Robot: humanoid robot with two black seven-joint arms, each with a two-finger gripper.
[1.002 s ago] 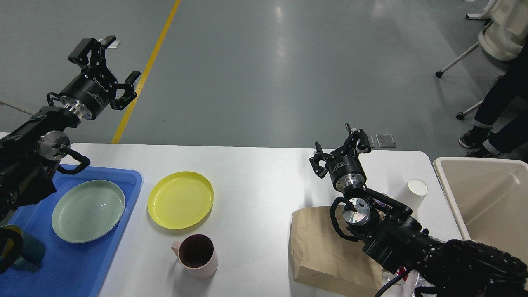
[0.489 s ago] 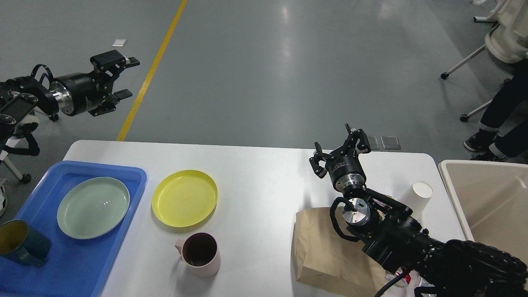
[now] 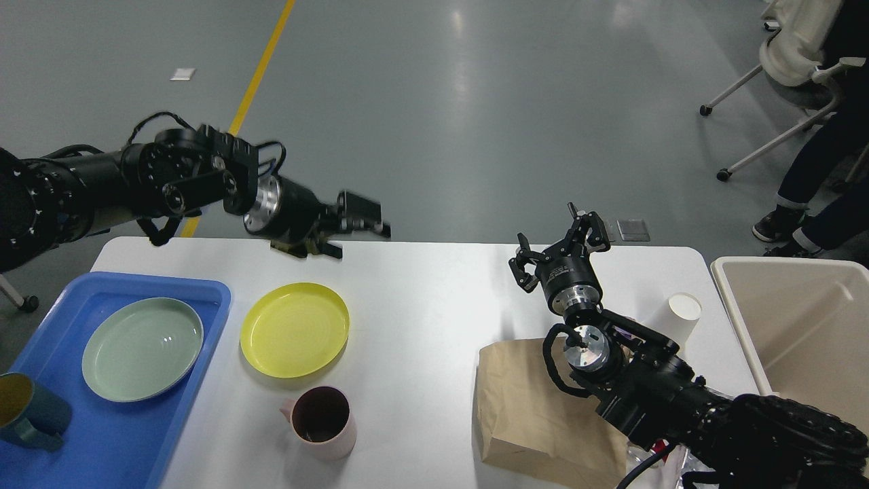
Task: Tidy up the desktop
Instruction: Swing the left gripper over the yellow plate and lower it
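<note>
The white desktop (image 3: pixel 421 299) carries a yellow plate (image 3: pixel 295 329), a pink mug (image 3: pixel 319 421), a brown paper bag (image 3: pixel 529 407) and a white paper cup (image 3: pixel 682 314). My left gripper (image 3: pixel 358 236) hovers over the table's far edge, just beyond the yellow plate. It is motion-blurred, with its jaws apart and nothing in them. My right gripper (image 3: pixel 557 234) is open and empty. It points almost level above the table, behind the paper bag and to the left of the paper cup. My right arm hides part of the bag.
A blue tray (image 3: pixel 204 299) at the left holds a pale green plate (image 3: pixel 142 348) and a teal cup (image 3: pixel 27 411). A beige bin (image 3: pixel 740 319) stands off the table's right edge. A seated person and chair legs are at the far right.
My left arm has swung from high at the far left down and right to the table's far edge near the yellow plate. The right arm has not moved. The view shifted slightly.
</note>
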